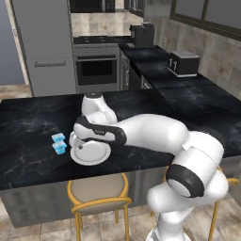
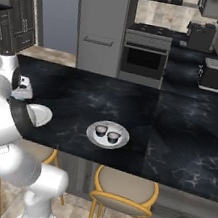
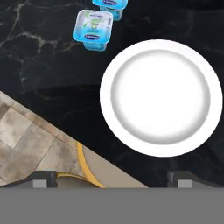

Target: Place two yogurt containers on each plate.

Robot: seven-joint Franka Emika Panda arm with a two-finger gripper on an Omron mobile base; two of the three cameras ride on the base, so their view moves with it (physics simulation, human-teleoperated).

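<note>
Two blue cups sit side by side on the black table: the near cup [image 3: 93, 29] square-on under the hand camera, the far cup [image 3: 109, 5] cut off by the top edge. Light blue, squarish, with printed foil lids, both upright. From the left base camera they are a small pair, near cup [image 1: 60, 148] and far cup [image 1: 58, 138], touching or nearly so, just beside the empty plate [image 1: 90, 156].

That plate is plain white with a shallow raised rim, bare inside, close to the table's front edge. It looks set there as the blue pair's landing spot, so each carry is short.

Further along the table, the second plate [image 2: 120, 142] already holds the two dark cups [image 2: 107, 133], round with pale lids. That half looks done.

The gripper [image 3: 113, 180] hovers above the empty plate and the blue pair, looking straight down, jaws spread wide, holding nothing. My read: it is lining up on the near cup. A yellow stool [image 1: 98, 190] stands below the table edge.
</note>
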